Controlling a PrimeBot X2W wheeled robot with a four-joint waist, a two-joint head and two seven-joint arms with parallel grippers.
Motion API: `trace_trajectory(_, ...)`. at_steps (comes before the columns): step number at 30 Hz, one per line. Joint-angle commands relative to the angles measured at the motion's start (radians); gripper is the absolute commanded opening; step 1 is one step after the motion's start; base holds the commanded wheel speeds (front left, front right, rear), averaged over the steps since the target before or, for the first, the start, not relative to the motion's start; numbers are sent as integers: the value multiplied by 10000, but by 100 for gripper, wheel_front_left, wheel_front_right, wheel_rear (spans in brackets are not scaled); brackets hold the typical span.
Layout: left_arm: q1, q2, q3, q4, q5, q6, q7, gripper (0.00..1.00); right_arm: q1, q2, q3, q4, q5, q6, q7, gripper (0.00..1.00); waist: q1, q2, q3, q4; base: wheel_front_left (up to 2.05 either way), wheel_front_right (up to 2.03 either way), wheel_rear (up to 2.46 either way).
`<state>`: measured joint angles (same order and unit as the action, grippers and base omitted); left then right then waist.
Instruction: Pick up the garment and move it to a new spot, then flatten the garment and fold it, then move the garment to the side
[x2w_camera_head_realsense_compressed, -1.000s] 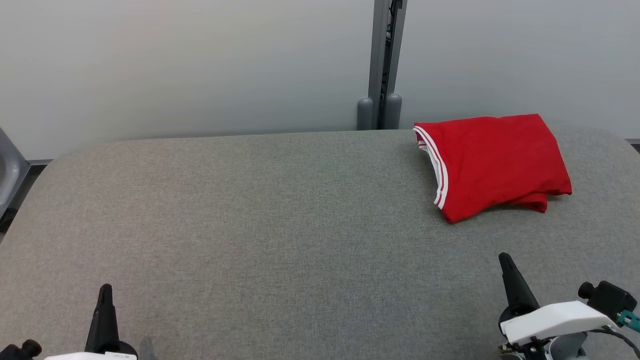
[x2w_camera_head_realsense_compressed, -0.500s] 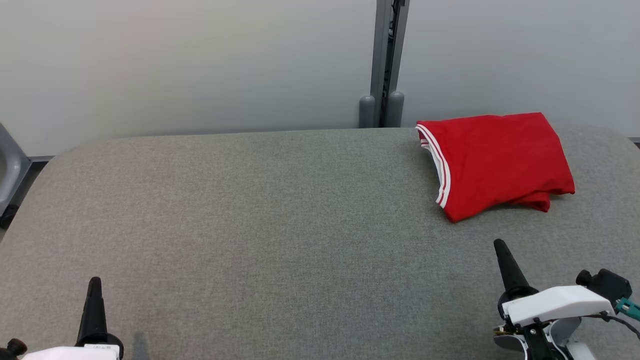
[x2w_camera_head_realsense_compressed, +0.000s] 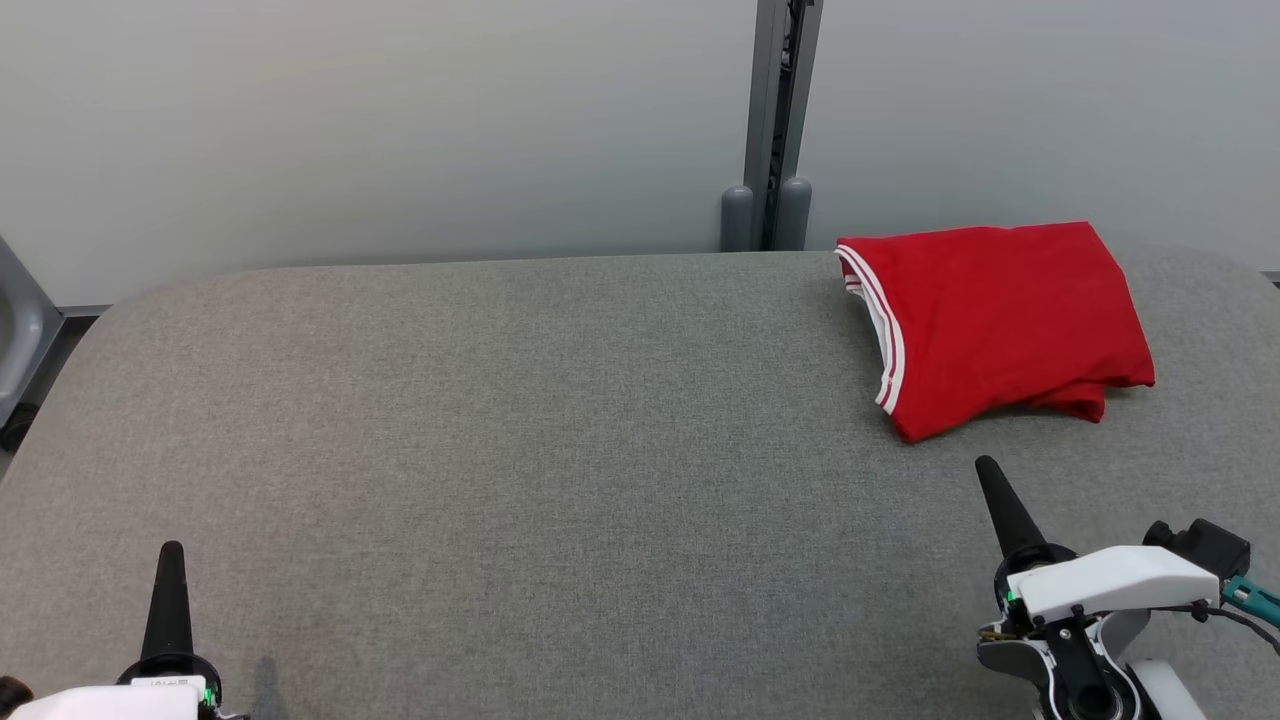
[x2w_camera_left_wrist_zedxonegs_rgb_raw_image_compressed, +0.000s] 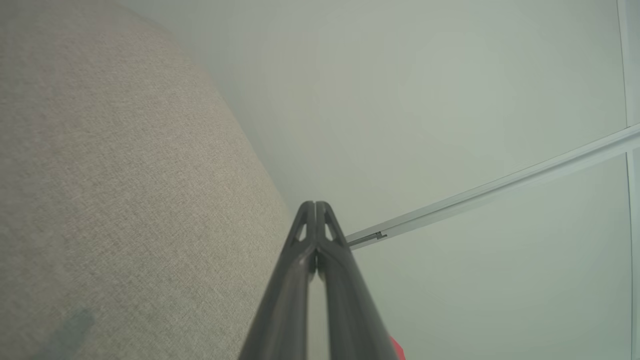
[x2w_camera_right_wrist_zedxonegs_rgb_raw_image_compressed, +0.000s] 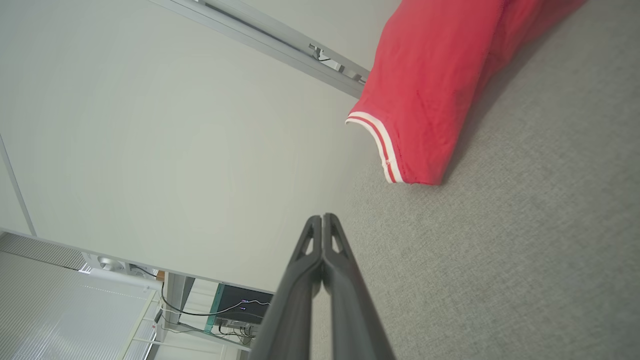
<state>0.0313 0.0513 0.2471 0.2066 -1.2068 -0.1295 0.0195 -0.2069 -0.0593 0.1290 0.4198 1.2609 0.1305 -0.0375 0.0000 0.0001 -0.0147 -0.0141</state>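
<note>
Garment folded — red, on grey table, far right

garment was solid red; its trim was white-and-red striped. table was heathered grey weave, same tone edge to edge. wall was pale grey-white, post mid-grey. left gripper and right gripper were black-fingered on white housings. connector was teal.

Open grey surface, garment far right
</note>
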Motion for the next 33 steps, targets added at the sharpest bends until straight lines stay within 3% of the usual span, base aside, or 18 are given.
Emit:
trace_trajectory(1, -328, 57, 123, -121, -323, -12, 84, 0, -301, -13, -26, -29, 330, 3, 111, 0, 0, -1, 10, 7, 0, 0, 0)
trace_trajectory(33, -630, 23, 662, -224, -2755, -17, 839, 0, -1066, 51, 127, 354, 2824, 4, 690, 0, 0, -1, 157, 99, 0, 0, 0)
